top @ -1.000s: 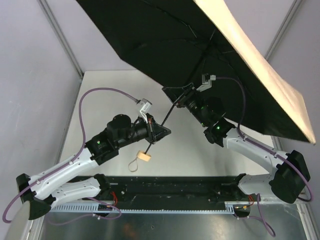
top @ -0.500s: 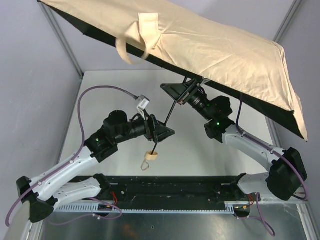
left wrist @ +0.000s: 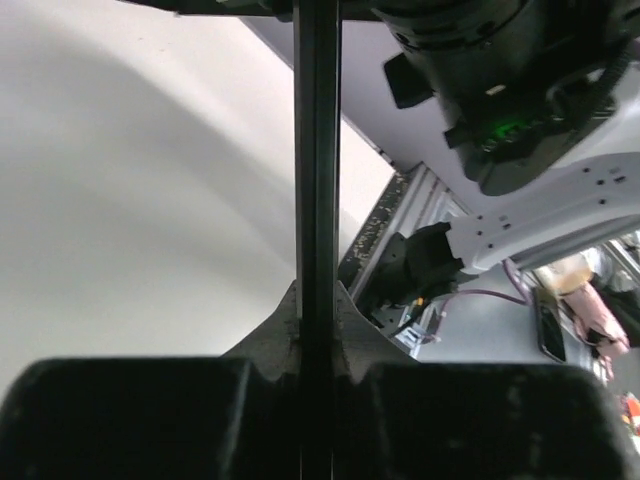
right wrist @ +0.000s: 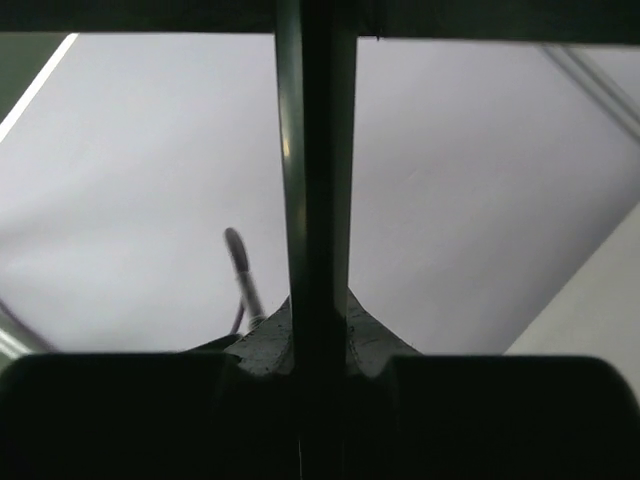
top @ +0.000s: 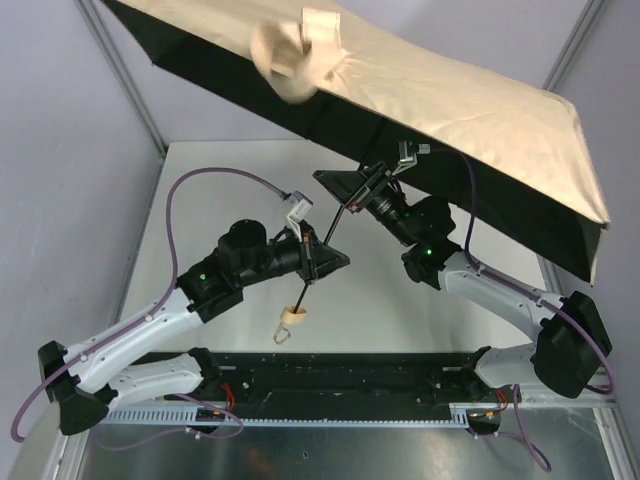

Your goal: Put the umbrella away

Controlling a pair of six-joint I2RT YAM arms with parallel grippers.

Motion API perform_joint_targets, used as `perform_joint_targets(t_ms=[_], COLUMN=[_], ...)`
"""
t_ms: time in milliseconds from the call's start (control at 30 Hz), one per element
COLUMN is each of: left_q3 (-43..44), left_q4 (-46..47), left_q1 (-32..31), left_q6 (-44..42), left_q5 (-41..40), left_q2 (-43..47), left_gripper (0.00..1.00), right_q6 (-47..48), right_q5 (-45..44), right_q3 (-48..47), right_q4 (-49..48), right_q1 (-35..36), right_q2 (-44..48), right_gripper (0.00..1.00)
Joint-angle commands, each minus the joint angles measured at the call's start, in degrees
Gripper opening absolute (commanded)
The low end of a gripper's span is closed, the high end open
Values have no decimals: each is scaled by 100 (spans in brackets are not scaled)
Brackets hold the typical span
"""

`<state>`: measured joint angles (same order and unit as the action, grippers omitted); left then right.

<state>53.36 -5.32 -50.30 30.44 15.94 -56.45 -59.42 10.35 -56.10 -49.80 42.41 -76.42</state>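
Holding the umbrella [top: 450,100] in the air by its shaft [top: 333,238] is the work of the 2 arms at this moment. The canopy is fully spread and tilted, at the upper end of the shaft, and the table [top: 230,170] lies below the shaft.

The left gripper [top: 318,262] is clamped on the lower part of the shaft, just above the handle [top: 293,317], which hangs free at the bottom end with its loop [top: 283,333]. The right gripper [top: 352,197] is clamped higher on the shaft, close under the canopy. In both wrist views the shaft runs straight up from between the closed fingers [left wrist: 130,410].

I judge that the step in hand is the closing of the canopy, which is not yet done. The next move probably needs 1 gripper to keep the shaft firm while the other pulls the sliding part along the shaft toward the handle. I cannot see this sliding part clearly, so the grip may first need to change place.
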Motion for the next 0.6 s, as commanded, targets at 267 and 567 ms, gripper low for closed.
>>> perform_joint_targets(t_ms=[267, 567], left_q3=[350, 380], left_q4=[-209, -248], left_q1=[-638, -915], left_q6=[-874, -1010], left_q5=[-2759, -3089], left_q2=[366, 313], left_gripper=[0, 0], right_q6=[669, 1577], right_q5=[-2981, -3514], right_q3=[-450, -1237], right_q4=[842, 387], right_q1=[139, 223], right_q2=[259, -313], right_gripper=[60, 76])
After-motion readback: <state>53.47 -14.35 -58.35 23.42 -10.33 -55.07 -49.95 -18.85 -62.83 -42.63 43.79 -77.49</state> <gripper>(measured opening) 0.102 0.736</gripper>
